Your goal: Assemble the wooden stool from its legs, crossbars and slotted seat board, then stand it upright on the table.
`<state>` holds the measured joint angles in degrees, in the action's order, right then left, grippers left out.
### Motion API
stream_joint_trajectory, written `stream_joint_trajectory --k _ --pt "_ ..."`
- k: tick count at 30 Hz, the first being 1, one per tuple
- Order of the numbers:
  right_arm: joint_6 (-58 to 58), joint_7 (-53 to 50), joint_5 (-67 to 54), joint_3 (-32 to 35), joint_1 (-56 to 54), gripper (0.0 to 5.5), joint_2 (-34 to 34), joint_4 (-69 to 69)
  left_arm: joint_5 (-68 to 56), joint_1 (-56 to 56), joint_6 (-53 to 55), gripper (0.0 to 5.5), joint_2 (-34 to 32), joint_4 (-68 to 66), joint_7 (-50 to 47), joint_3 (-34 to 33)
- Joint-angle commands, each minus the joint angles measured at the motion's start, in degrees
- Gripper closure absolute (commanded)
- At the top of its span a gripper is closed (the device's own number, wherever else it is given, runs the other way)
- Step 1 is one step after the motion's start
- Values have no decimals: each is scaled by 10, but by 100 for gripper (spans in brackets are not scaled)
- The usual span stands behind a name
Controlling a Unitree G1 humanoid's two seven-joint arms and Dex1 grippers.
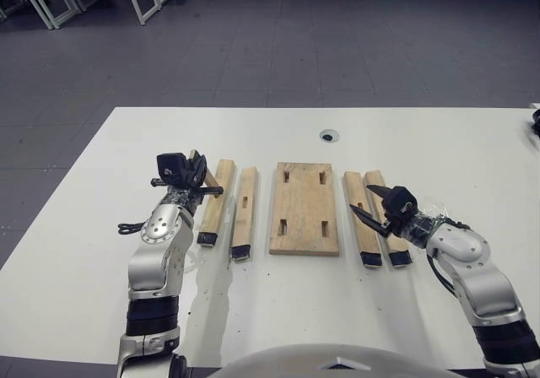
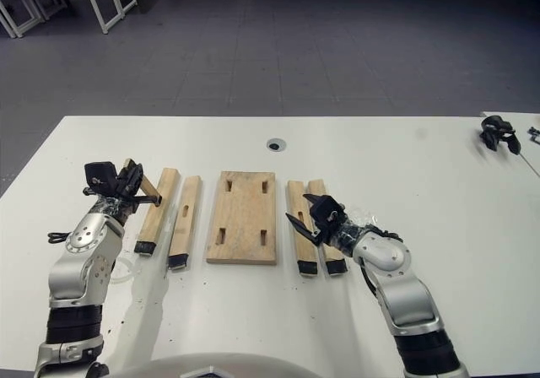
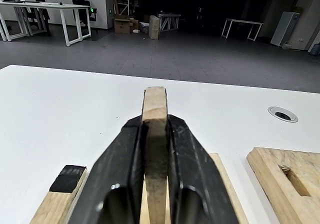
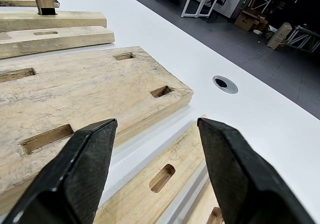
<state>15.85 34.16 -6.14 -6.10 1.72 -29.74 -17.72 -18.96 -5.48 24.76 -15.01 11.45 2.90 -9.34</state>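
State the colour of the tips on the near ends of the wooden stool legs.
Black tips on light wooden legs; clearest in the left eye view.

Stereo overhead, wrist cameras beside seat board [image 1: 305, 207]

Layout on bench [image 1: 439, 150]
We find the seat board [image 1: 304, 209] centred between left legs [image 1: 245, 205] and right legs [image 1: 355, 188].

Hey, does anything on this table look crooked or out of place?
Mostly tidy: the legs lie parallel on either side of the seat board. Only the slim wooden bar stands out, clamped in the left gripper and angled toward the leftmost leg. The right gripper is open.
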Motion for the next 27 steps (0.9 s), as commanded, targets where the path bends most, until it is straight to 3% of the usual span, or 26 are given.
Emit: stream_joint_trajectory --k 1,5,9,18,23,27 --pt "-7 -6 7 -1 -1 255 4 0 -24 -58 46 440 -26 89 -12 -42" --pt "-12 -14 13 -8 -2 255 13 3 -53 -166 94 440 -62 97 -17 -90" --pt "-16 -15 19 -13 -9 255 21 8 -64 -278 92 440 -78 4 4 -98" --pt "-21 -33 27 -29 -13 255 47 10 -14 -136 22 440 8 -199 51 -26" --pt "-19 -42 29 -31 1 255 52 2 0 -184 18 440 -16 -143 41 -31" --pt "-14 -44 27 -29 4 255 50 -2 13 -255 56 440 -41 5 -5 -45"
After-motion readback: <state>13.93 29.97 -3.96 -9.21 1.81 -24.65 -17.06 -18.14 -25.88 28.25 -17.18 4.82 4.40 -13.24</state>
